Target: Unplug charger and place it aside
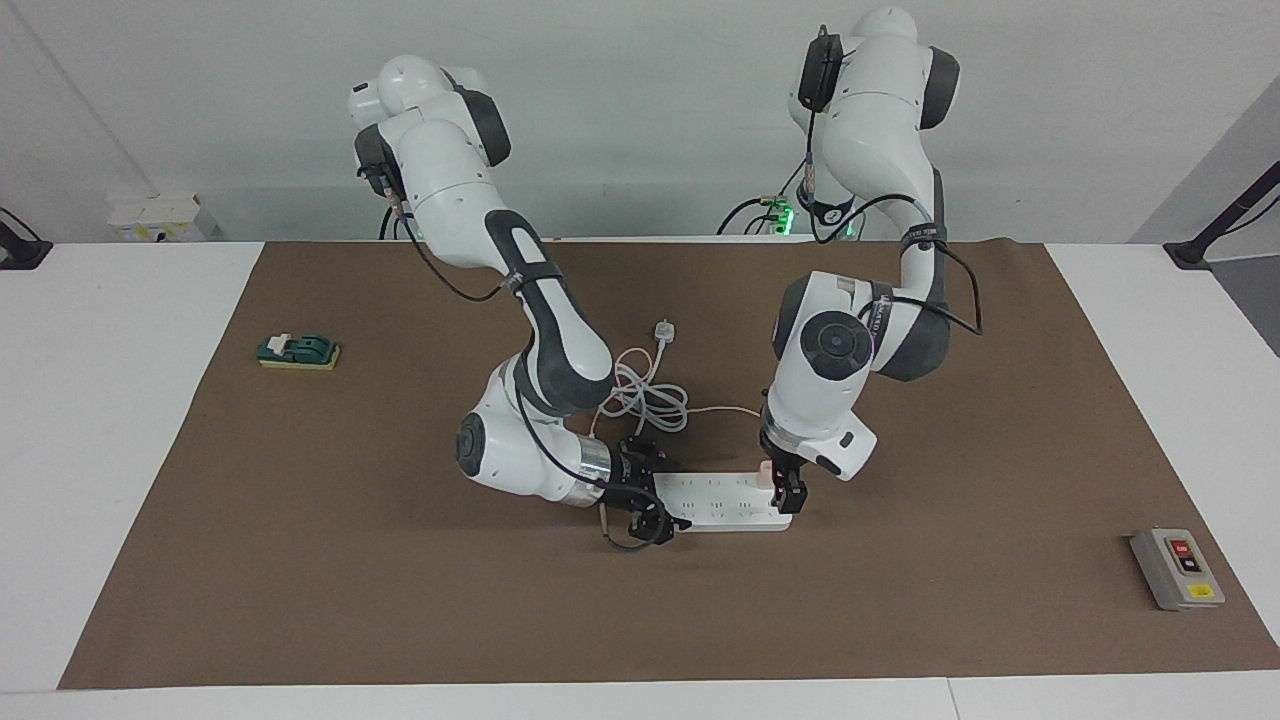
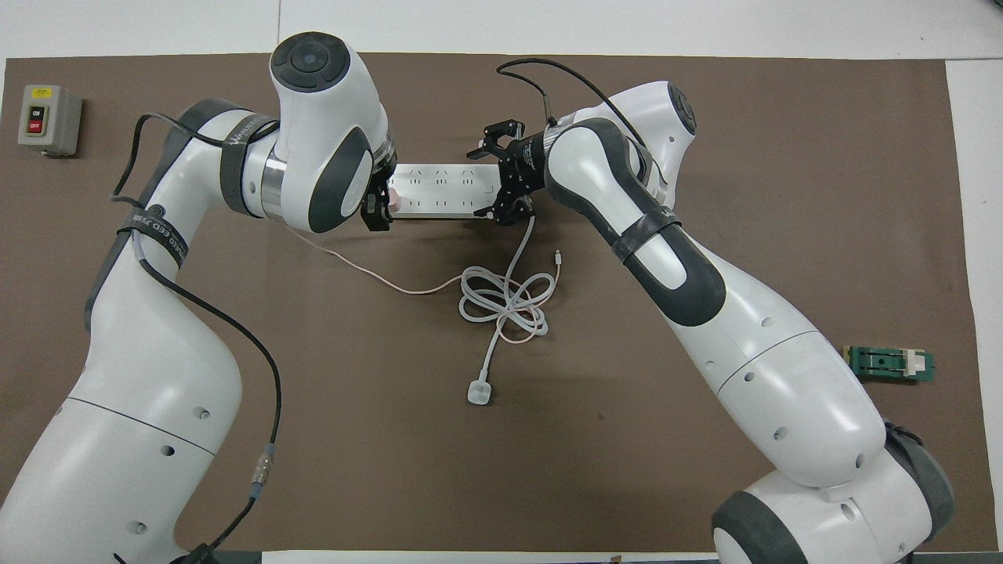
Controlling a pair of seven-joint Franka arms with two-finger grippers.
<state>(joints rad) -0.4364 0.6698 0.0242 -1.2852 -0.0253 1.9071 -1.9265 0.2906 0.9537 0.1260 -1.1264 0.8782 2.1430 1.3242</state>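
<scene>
Charger [image 1: 766, 470] not yet unplugged: seated in the power strip [image 1: 725, 503] at the end toward the left arm, thin pink cable [image 2: 353, 269] trailing off toward the coiled white cord [image 2: 505, 301]. Left end effector [image 1: 785, 492] down at that same end of the strip, spread wide, the pink cube just between or beside its fingers; no closed grip to be seen, contact hard to judge. Right end effector [image 1: 645, 500] low at the strip's other end, fingers astride or against that end, seemingly placed to brace it; wide open. Judged as early in the task: approach made, strip apparently steadied, grasp not yet closed. Left to do: pinch the charger, pull it straight up out of the socket while the strip is held down, carry it clear and set it on the worktop [image 1: 900, 600] away from the strip.
</scene>
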